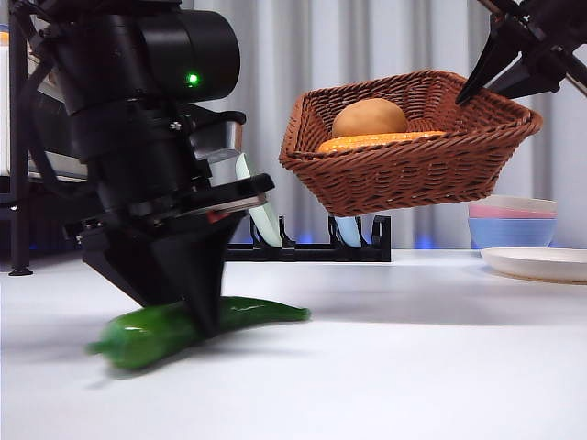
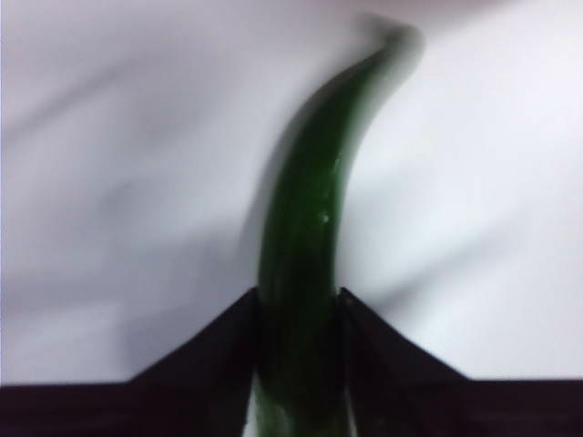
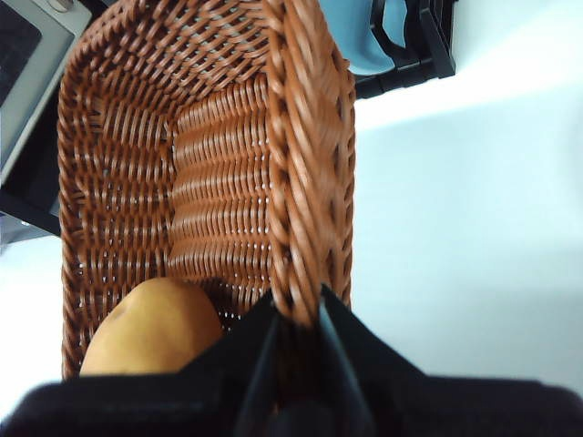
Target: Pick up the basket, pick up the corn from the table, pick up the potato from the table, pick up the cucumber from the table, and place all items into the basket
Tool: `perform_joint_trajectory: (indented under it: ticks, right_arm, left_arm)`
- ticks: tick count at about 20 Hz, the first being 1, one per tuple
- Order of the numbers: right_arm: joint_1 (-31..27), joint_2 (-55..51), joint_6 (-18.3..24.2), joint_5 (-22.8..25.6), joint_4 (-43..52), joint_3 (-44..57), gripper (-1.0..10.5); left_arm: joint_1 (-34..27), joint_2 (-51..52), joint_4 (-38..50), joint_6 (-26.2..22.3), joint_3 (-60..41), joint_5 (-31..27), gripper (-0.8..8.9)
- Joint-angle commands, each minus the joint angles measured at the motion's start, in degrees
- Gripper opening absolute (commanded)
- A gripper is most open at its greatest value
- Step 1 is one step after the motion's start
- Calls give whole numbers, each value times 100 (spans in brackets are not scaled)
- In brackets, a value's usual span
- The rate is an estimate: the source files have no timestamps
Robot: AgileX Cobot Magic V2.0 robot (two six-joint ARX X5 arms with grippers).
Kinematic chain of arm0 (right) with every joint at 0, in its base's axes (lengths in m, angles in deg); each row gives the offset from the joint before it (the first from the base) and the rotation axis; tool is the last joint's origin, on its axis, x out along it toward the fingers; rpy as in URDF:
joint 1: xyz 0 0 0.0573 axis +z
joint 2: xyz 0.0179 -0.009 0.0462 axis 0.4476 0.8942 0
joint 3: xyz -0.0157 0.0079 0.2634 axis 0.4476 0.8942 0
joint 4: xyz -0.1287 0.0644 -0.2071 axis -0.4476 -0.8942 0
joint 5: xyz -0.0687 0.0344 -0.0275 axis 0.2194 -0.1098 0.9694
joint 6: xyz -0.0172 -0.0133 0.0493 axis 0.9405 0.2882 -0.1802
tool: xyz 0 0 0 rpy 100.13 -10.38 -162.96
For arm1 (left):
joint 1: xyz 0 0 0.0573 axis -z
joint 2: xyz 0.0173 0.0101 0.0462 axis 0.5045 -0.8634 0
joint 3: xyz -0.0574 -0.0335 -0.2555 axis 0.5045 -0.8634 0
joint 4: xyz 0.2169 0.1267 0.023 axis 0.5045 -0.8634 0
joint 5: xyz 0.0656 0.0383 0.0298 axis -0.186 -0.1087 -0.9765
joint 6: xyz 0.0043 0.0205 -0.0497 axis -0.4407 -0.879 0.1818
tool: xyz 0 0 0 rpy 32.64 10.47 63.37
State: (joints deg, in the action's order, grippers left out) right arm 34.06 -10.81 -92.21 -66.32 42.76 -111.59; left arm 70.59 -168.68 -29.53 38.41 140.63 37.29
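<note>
At lower left of the front view, the left end effector (image 1: 204, 321) is down on the white table (image 1: 413, 357), its jaws closed around the green cucumber (image 1: 147, 332), which lies on the table. At upper right, the right end effector (image 1: 477, 87) pinches the rim of the wicker basket (image 1: 413, 174), holding it tilted in the air. The potato (image 1: 370, 117) and corn (image 1: 376, 141) sit inside the basket.
</note>
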Motion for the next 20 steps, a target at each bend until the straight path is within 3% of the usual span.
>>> perform_joint_trajectory:
  ticks: [1,6,8,11,14,17,20]
  right_arm:
    - [-2,-103,-98,-52,114,-13,-16]
    - [9,-103,-79,-48,46,-13,-17]
    - [17,-103,-79,-50,44,-13,-17]
    - [177,-103,-83,-50,37,-13,-17]
    - [479,-103,-103,-50,35,-13,-17]
    - [861,-103,-105,-50,31,-13,-17]
    - [1228,-103,-105,-39,-50,-13,-17]
  left_arm:
    - [24,37,-402,-695,-37,678,-8]
    - [153,1215,-1965,-2339,-26,3670,-7]
    - [192,1906,-1908,-2468,48,4144,-7]
    - [199,2728,-758,-1696,424,3473,-8]
    - [199,2894,774,-649,767,1497,-8]
    - [186,2728,1617,-459,791,-61,-7]
    - [-28,2347,1670,-297,791,-542,-7]
